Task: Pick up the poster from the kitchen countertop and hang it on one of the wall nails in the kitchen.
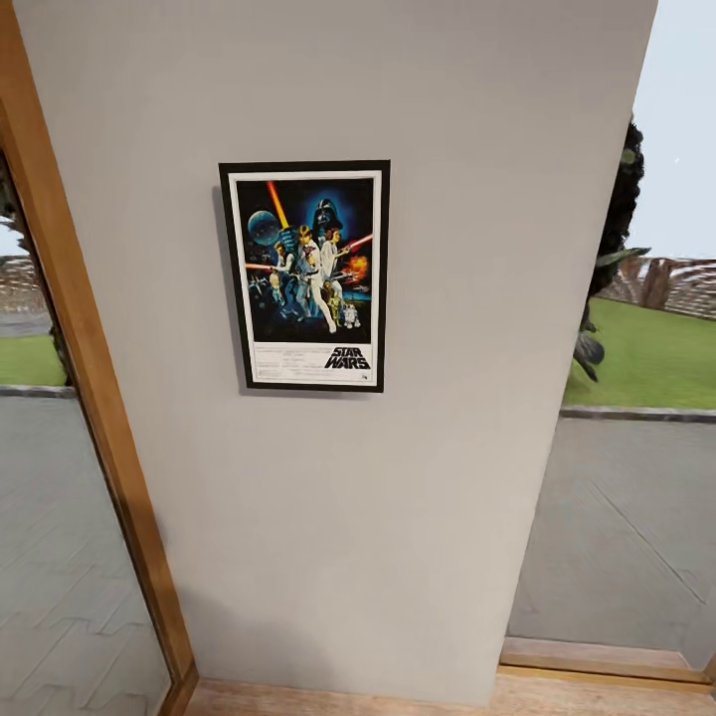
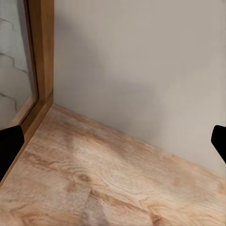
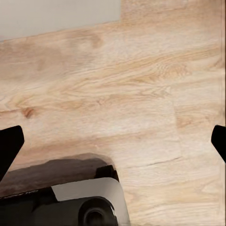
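The Star Wars poster point(image 1: 304, 275) hangs flat against a light-grey wall panel point(image 1: 418, 398) in the head view, in the upper centre-left of the frame. It sits upright, its black frame enclosing a white border, the colourful figures on dark blue and the black logo at its lower right. A narrow shadow runs along its left edge. No gripper touches it.

A wooden door or window frame point(image 1: 94, 398) borders the wall panel on the left of the frame; glass beside it shows grey paving and grass outside. To the right of the panel, a second glazed opening shows a dark green plant point(image 1: 612, 259), a lawn and paving. A strip of light wood floor point(image 1: 348, 701) runs along the bottom edge.

In the left wrist view, the left gripper point(image 2: 113, 141) points toward the wood floor point(image 2: 103, 179) where it meets the grey wall, with the wooden frame post point(image 2: 42, 52) at the upper left. Its two dark fingertips sit at the far left and far right edges, so the jaws stand wide, holding nothing.

In the right wrist view, the right gripper point(image 3: 113, 141) points down at the wood floor point(image 3: 132, 84). Its fingertips likewise sit at opposite frame edges: jaws wide, empty. Part of the robot's dark and white base point(image 3: 80, 202) occupies the lower left.
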